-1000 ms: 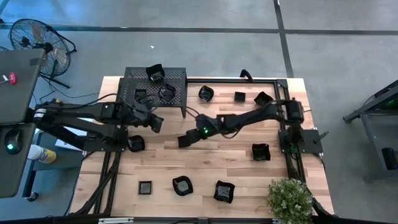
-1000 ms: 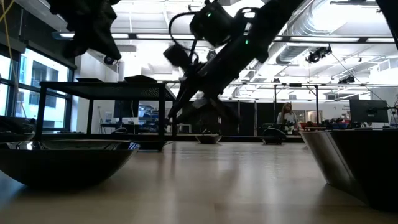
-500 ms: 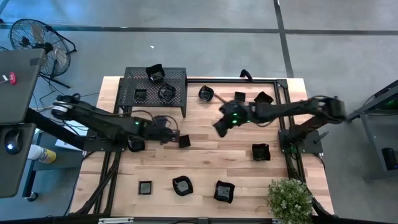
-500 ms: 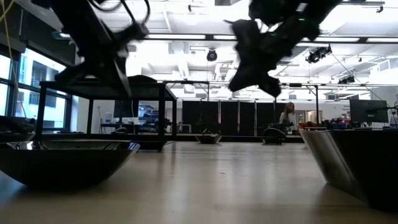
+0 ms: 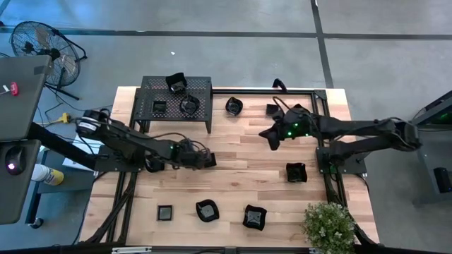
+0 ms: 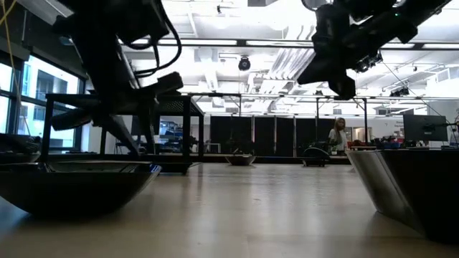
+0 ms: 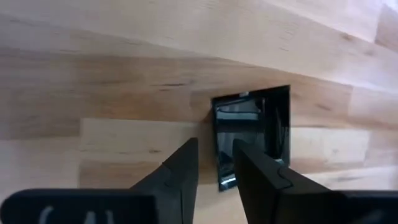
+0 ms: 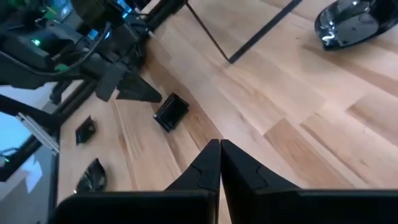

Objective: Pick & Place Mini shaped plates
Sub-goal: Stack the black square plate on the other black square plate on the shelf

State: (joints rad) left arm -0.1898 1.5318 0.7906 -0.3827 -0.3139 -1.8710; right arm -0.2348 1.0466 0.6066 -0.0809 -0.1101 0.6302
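Pale wooden desk (image 5: 233,176) seen from overhead, with grey floor around it. At ten o'clock stands a black perforated rack (image 5: 176,100) carrying three mini shaped plates (image 5: 175,82). Reaching in from nine o'clock, the left hand (image 5: 203,160) hangs low near the desk's middle, its fingers (image 7: 180,171) a narrow gap apart, tips just at the edge of a small square plate (image 7: 252,137) lying flat on the wood. Along six o'clock sit three more black plates (image 5: 207,210). At one o'clock the right hand (image 5: 269,135) hovers above the desk, fingers (image 8: 205,165) pressed together and holding nothing. Other plates lie along twelve o'clock, and one (image 5: 296,172) at four o'clock.
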